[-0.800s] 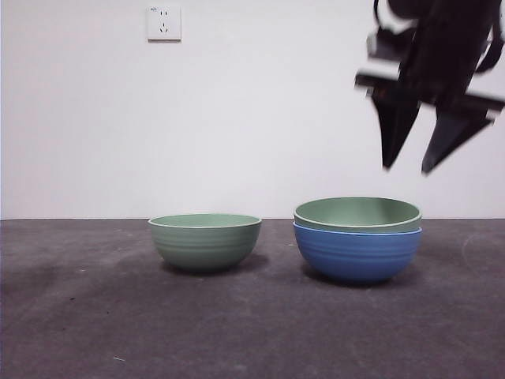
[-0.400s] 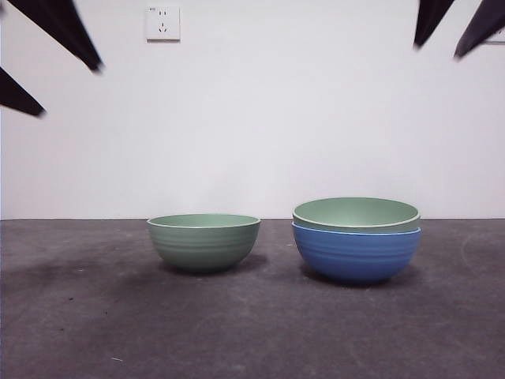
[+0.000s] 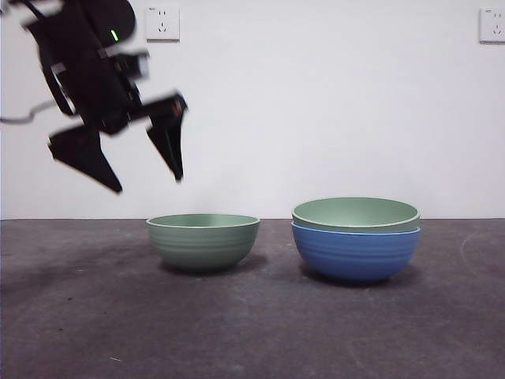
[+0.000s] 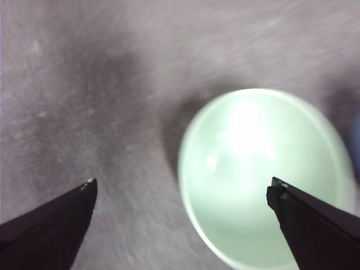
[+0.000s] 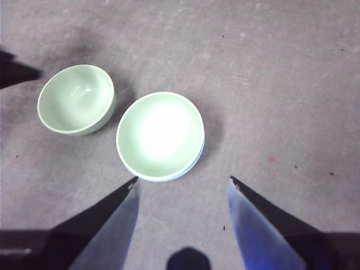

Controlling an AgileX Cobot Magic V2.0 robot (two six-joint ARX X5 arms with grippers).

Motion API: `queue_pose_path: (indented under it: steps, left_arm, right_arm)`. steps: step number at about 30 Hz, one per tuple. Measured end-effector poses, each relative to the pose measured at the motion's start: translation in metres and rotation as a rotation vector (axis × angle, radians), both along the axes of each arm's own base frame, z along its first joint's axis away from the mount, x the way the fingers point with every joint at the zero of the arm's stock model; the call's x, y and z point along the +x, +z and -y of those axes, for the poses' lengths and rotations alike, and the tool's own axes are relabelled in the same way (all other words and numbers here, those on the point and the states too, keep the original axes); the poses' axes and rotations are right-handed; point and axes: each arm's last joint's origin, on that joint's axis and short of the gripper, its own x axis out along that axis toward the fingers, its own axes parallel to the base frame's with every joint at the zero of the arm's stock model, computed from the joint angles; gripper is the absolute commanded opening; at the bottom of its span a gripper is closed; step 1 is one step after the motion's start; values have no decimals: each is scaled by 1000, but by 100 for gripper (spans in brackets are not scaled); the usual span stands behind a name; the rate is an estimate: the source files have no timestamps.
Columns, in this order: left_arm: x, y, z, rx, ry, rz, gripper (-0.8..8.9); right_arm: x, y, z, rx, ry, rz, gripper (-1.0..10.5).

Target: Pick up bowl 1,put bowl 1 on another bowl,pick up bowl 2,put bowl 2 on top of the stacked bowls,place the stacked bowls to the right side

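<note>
Dark tabletop [image 3: 252, 332]: green bowl 1 [image 3: 356, 213] nested in another bowl [image 3: 356, 254]; bowl 2 [image 3: 203, 241] empty, below spread-jawed left gripper [image 3: 146, 178]; right gripper [image 5: 183, 183] half open.

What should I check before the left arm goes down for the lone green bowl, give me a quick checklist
1. First bowl stacked: ok. One green bowl sits nested in the blue bowl.
2. Second bowl free: ok. The lone green bowl stands upright on the table, apart from the stack.
3. Left pincer open: ok. Its jaws are spread wide and hold nothing.
4. Left pincer lined up: ok. It hangs above and to one side of the lone bowl; in the left wrist view the bowl's rim lies between its jaws.
5. Right pincer out of the way: ok. It is open, high above the stack and out of the front view.
</note>
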Motion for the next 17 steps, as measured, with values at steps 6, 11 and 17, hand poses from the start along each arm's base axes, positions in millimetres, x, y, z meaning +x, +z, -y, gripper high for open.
queue_pose_path:
  steps: [6, 11, 17]
  left_arm:
    - [17, -43, 5, 35, 24, -133, 600]
    - [16, -43, 5, 36, 25, -137, 205]
    - [16, -43, 7, 12, 8, -149, -8]
  right_arm:
    - [-5, 1, 2, 1, 0, 2, 258]
    - [-5, 1, 2, 1, 0, 2, 257]
    - [-5, 1, 2, 1, 0, 2, 257]
